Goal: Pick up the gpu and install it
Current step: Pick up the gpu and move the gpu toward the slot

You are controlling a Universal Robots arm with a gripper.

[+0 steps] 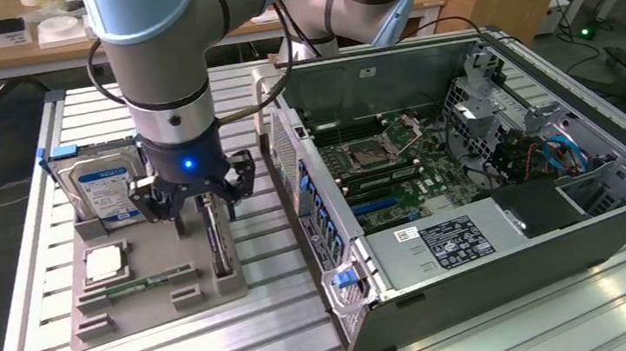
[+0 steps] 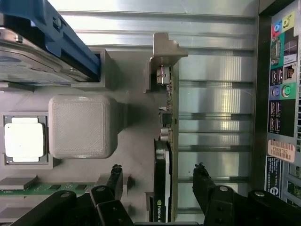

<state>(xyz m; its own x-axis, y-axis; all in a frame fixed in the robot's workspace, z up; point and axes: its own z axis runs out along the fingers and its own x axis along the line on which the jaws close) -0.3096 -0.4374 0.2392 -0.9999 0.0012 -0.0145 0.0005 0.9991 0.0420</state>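
One grey moulded holder tray (image 1: pixel 147 313) lies at the left centre of the exterior view on a slatted aluminium table (image 1: pixel 273 350). It carries four parts:

- one silver hard drive with a blue label (image 1: pixel 104 184)
- one square silver-topped processor (image 1: pixel 103 264)
- one narrow green memory stick (image 1: pixel 144 285)
- one gpu (image 1: pixel 218 238), a thin green card standing on edge in its slot

One open dark computer case (image 1: pixel 510 268) fills the right half of the frame. A white-and-black sticker sits on its power supply, but the print is too small to read.

In the wrist view, a green emblem on the gpu's (image 2: pixel 168 117) black cooler may be an NVIDIA mark. A pale orange sticker on the case's rear panel (image 2: pixel 282 94) is illegible.

The single black two-fingered gripper (image 1: pixel 202 209) hangs directly over the gpu. In the wrist view the gripper (image 2: pixel 159 173) is spread wide, with one finger on each side of the card. Neither finger touches the card, and the gripper holds nothing.
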